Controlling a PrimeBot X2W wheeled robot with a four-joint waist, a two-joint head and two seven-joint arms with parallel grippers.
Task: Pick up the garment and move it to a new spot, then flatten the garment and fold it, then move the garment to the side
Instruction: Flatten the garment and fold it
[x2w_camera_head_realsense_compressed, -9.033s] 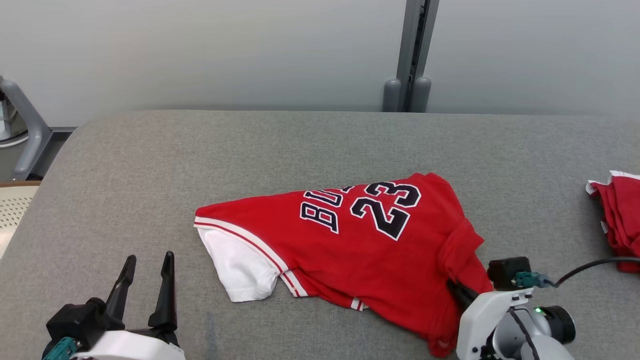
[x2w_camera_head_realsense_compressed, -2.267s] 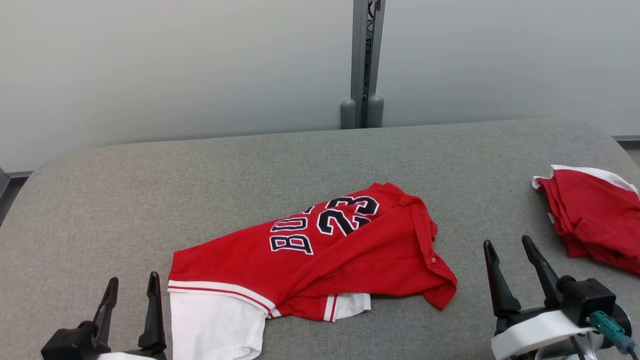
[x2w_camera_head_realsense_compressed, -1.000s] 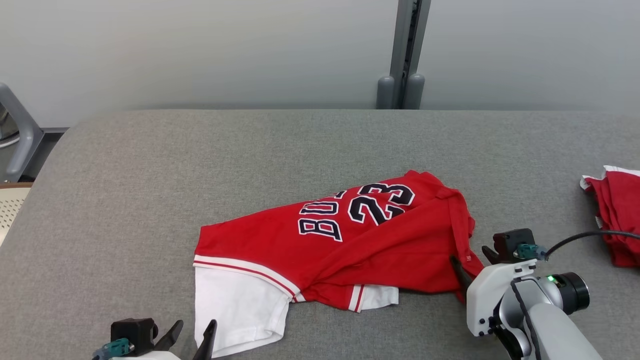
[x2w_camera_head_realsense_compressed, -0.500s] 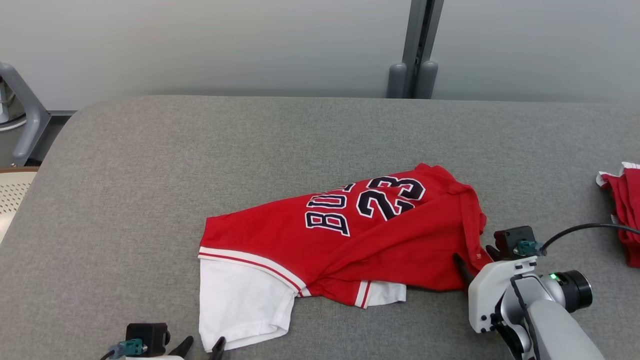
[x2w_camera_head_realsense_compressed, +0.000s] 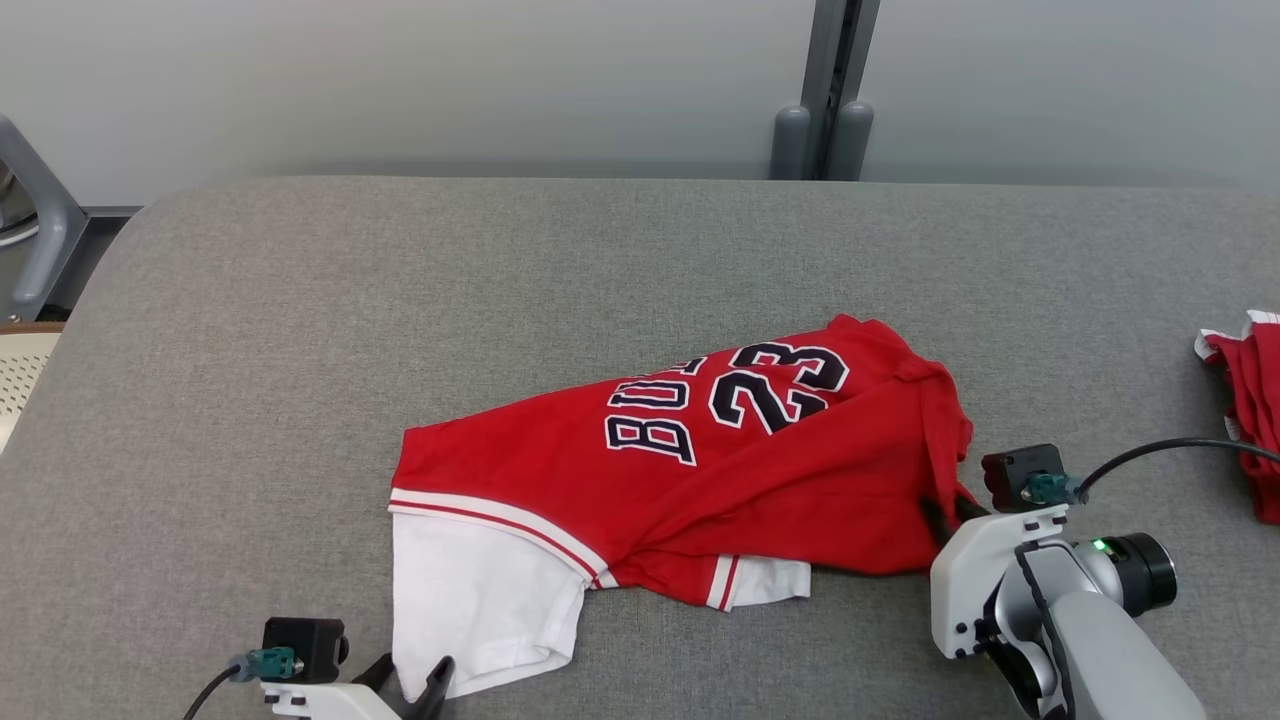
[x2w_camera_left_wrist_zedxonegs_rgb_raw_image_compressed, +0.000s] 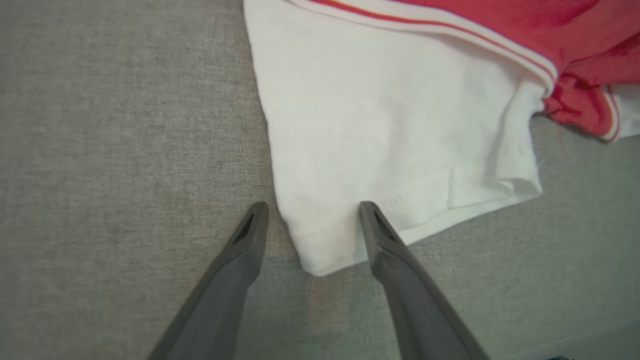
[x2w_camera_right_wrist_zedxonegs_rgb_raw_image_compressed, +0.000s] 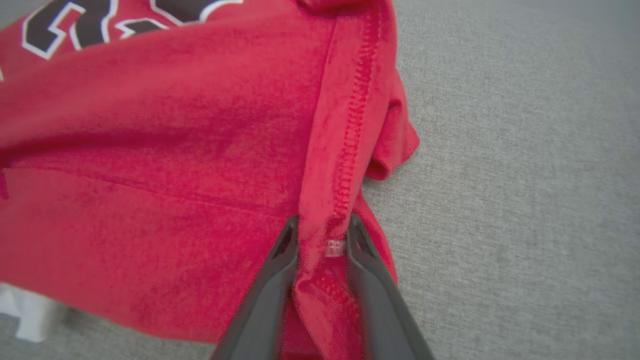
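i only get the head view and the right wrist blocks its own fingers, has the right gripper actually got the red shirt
observer: not yet. In the right wrist view the right gripper has both fingers closing in on a raised fold of the garment along its stitched hem.
operator: where on the hem
observer: at a small pale tag sewn into the seam; the tag sits between the two fingers.
operator: and the left one, i just see its tips at the bottom edge
observer: the left gripper is open. The corner of the white section lies between its fingers, not yet pinched.
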